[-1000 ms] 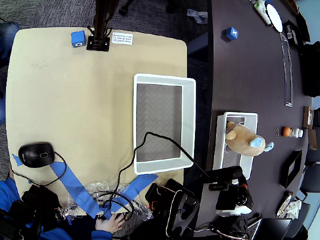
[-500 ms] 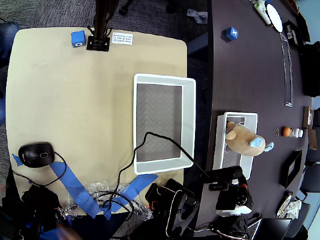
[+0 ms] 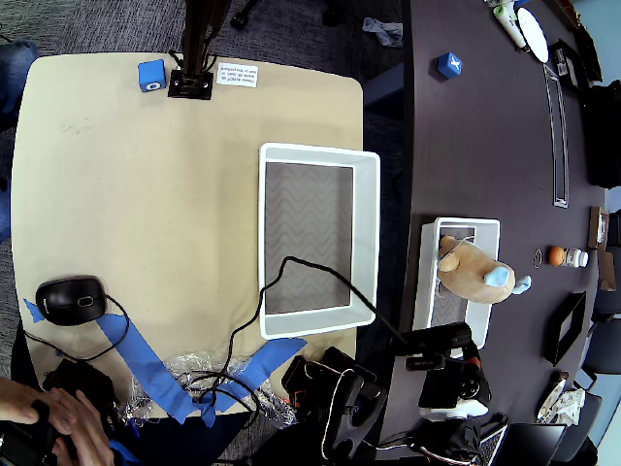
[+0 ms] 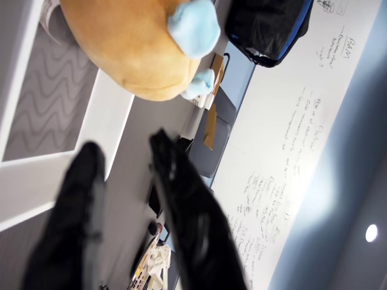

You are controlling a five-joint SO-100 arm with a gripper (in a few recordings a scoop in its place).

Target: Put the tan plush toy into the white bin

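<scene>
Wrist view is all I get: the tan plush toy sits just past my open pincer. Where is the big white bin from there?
Observer: In the overhead view, the white bin stands on the tan table, left of the tan plush toy, across a gap between two tables.
Operator: Is anything in that bin?
Observer: No loose items, but a black cable arches over its lower end in that picture.
Operator: Is anyone close by?
Observer: A person's hands are at the lower left corner of the overhead view, far from both bins.
</scene>
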